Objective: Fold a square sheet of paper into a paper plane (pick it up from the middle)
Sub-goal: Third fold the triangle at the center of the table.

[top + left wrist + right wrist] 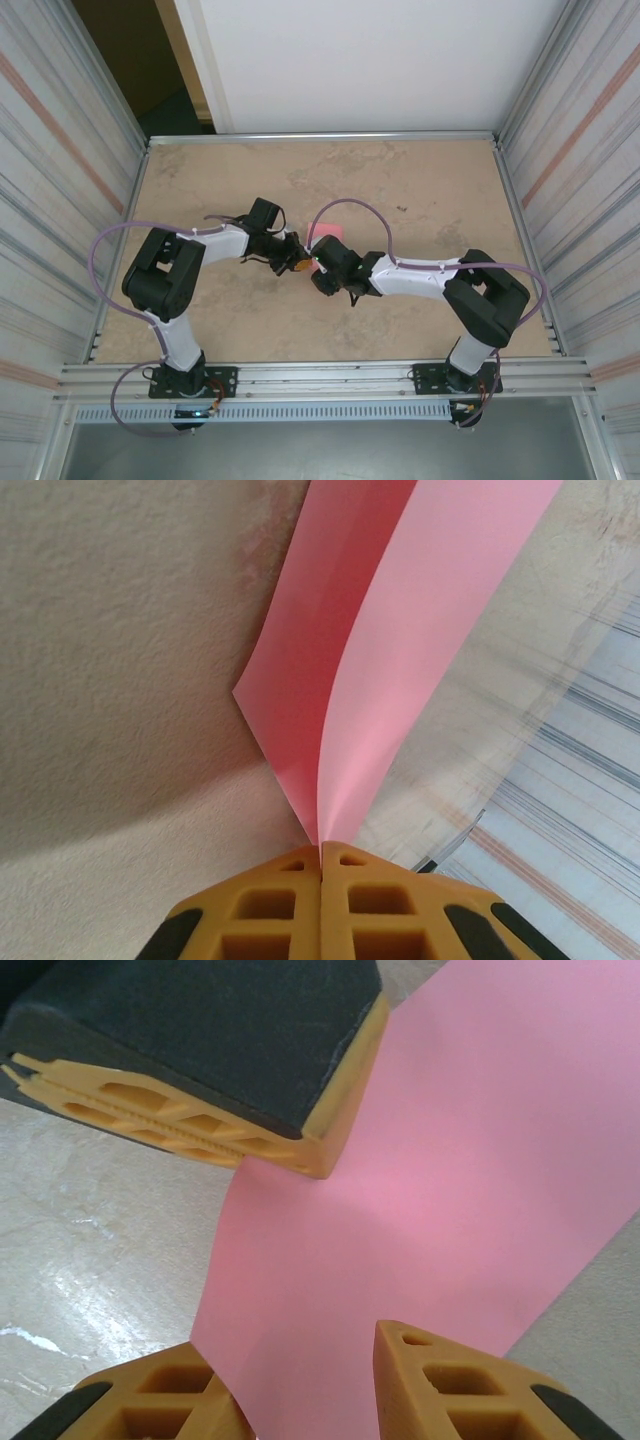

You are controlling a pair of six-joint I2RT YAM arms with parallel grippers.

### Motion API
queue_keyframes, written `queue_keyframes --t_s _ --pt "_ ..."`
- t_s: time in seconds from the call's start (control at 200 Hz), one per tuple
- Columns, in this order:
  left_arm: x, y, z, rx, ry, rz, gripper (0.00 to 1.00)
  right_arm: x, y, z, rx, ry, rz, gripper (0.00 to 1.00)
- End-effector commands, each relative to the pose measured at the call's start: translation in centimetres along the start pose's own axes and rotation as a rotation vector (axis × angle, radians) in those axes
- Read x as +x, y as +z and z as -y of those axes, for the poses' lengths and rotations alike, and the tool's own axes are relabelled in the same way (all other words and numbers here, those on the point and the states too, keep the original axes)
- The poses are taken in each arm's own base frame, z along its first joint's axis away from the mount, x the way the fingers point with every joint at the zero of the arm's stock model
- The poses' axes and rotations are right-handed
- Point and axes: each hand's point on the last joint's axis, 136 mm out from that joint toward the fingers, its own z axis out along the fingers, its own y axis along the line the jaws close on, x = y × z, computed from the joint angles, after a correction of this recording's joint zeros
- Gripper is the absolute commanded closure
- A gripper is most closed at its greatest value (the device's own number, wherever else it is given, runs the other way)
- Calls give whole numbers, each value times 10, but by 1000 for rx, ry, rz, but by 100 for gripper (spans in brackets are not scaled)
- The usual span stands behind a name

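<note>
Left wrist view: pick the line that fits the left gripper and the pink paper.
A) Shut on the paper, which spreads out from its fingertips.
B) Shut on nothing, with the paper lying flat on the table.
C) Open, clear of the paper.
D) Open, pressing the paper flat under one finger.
A: the left gripper has its jaws pressed together with no gap, and the pink paper comes straight out of the seam between them in two layers.

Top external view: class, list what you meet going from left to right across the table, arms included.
Left arm's elbow → left pincer → pink paper → right arm's elbow.
</note>
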Motion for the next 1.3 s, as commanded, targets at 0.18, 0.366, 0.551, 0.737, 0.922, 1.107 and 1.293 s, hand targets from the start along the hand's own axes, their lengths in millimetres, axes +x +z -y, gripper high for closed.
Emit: queue_keyframes --t_s 0.18,0.366,0.551,0.737,0.922,1.107,1.293 --pt "1 -2 6 9 3 -17 95 -14 -6 -6 -35 -17 39 78" --pt "-4 -9 5 14 -14 11 86 -10 -6 -11 -73 -25 26 93" --pt "-25 -36 2 7 -5 104 73 -3 -7 -13 -142 21 4 100" --pt "-46 -60 21 83 50 194 69 0 -11 -20 -268 101 5 100" --pt "-49 -48 42 123 110 165 70 3 -13 -23 -355 167 -1 100" --pt "-53 -16 41 86 123 93 75 5 -12 -29 -401 200 -14 100" --pt "-57 5 43 59 156 40 77 8 -11 -35 -436 216 -30 100"
